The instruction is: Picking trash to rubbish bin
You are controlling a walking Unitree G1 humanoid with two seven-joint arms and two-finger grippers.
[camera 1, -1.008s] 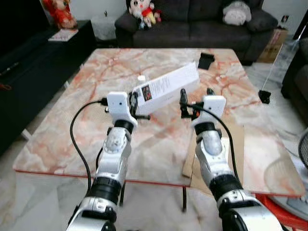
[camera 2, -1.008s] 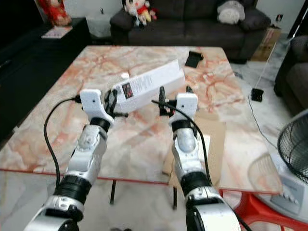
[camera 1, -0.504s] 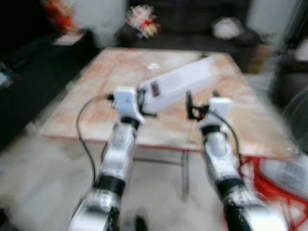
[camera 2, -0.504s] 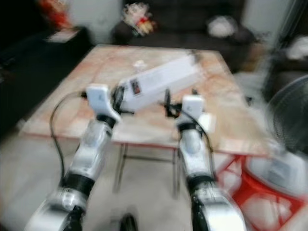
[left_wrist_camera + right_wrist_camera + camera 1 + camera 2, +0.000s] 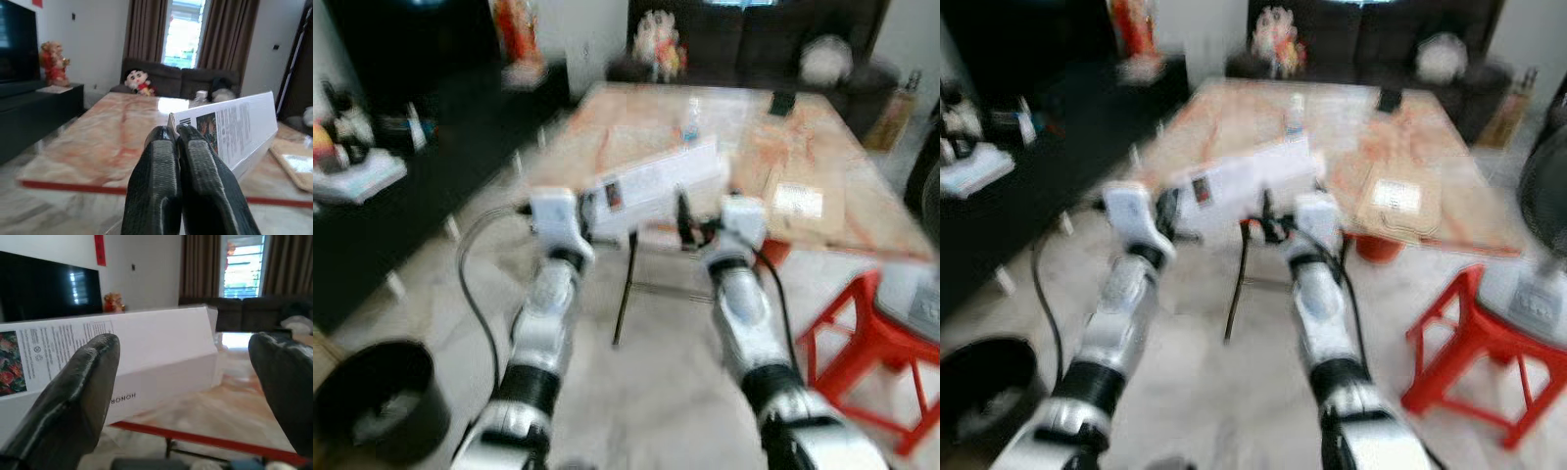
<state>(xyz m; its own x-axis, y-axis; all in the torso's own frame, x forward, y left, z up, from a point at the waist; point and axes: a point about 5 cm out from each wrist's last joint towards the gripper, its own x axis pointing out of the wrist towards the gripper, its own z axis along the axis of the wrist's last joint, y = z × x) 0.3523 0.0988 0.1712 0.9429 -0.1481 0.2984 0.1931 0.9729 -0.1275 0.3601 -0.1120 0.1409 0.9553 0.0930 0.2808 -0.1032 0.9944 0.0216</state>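
A long white printed box (image 5: 656, 181) hangs in the air in front of the marble table (image 5: 822, 147), held by one end. My left gripper (image 5: 590, 206) is shut on that end; in the left wrist view its fingers (image 5: 161, 161) pinch the box (image 5: 234, 127) at its edge. Just below the box's other end my right gripper (image 5: 689, 217) stands open. In the right wrist view the box (image 5: 122, 357) lies ahead of the spread fingers (image 5: 83, 396), and I cannot tell whether they touch it. A black round bin (image 5: 372, 411) stands on the floor at lower left.
The head views are blurred. A red stool (image 5: 862, 333) stands on the right by the table. A bottle (image 5: 691, 117) and a flat cardboard piece (image 5: 798, 201) lie on the table. A dark cabinet (image 5: 401, 196) runs along the left. Pale floor (image 5: 636, 392) lies below my arms.
The camera has backed away from the table, so floor, stool and bin now show. The box has moved back from over the table, still in my left gripper. The right gripper stays open.
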